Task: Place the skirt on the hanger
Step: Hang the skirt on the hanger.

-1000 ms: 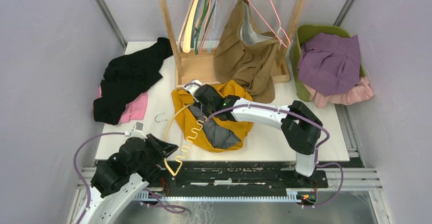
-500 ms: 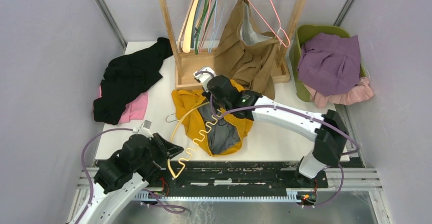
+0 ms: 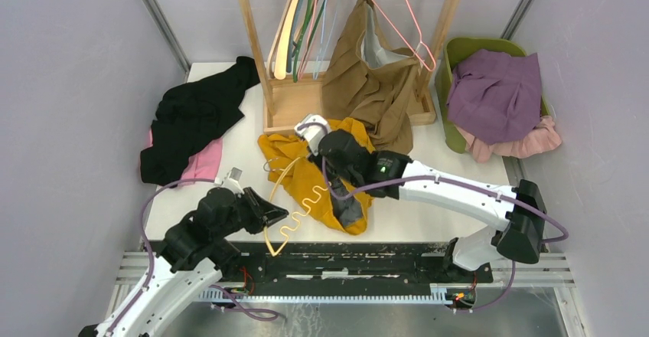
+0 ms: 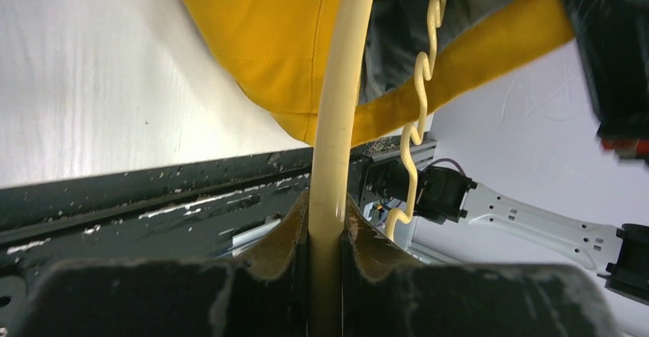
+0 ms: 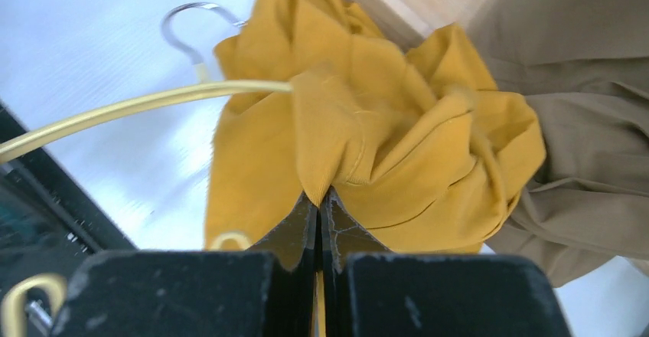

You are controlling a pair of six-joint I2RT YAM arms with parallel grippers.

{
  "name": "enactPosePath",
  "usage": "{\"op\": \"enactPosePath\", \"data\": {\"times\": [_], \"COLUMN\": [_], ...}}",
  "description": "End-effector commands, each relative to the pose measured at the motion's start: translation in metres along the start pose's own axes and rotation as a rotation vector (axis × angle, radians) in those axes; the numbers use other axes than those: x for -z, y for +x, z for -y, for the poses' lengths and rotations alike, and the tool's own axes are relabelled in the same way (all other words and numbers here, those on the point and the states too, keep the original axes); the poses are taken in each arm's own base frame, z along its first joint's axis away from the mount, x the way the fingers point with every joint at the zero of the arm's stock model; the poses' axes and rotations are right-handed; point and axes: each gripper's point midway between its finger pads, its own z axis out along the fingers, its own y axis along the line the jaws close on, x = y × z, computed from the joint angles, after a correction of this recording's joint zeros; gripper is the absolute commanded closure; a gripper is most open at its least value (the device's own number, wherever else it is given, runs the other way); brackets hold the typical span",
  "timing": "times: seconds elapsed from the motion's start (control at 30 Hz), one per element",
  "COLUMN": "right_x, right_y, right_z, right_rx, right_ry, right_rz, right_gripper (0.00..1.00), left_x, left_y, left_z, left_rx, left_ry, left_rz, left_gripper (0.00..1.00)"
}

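Observation:
A mustard-yellow skirt [image 3: 321, 184] with a grey lining lies bunched on the white table in front of the wooden rack. A pale yellow hanger [image 3: 295, 207] with a wavy lower bar and a metal hook [image 3: 269, 167] reaches from the table's front edge into the skirt. My left gripper [image 3: 274, 216] is shut on the hanger's smooth arm [image 4: 331, 145] at its near end. My right gripper [image 3: 315, 144] is shut on a fold of the skirt's edge [image 5: 329, 176], lifted above the hanger arm [image 5: 153, 107].
A wooden rack [image 3: 295, 99] with several hangers and a brown garment [image 3: 367, 76] stands behind the skirt. Black and pink clothes [image 3: 191, 122] lie at the back left. A green basket [image 3: 451, 53] with purple and pink clothes stands at the right.
My right gripper has lifted the fold of the skirt higher. My left gripper has moved forward and right with the hanger, whose hook now lies nearer the skirt.

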Motion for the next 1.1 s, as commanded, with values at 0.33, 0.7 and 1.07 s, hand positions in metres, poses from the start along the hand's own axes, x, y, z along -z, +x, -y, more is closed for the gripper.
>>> {"op": "enactPosePath", "data": {"times": [0.33, 0.7, 1.07], "right_x": [0.091, 0.136, 0.094], "right_y": [-0.022, -0.011, 0.001], "right_z": [-0.072, -0.073, -0.123], "right_rx": [-0.095, -0.092, -0.103], "right_ry": [-0.056, -0.062, -0.109], "right_rz": [0.191, 0.148, 0.067], "right_gripper": [0.99, 0.99, 0.99], "left_x": [0.005, 0.045, 0.011], "left_y": [-0.068, -0.095, -0.104], "left_z": [0.043, 0.056, 0.037], "left_rx": [0.012, -0.044, -0.037], "left_ry": [0.116, 0.101, 0.158], "left_rz": [0.337, 0.494, 0.572], "left_gripper": [0.97, 0.97, 0.97]}}
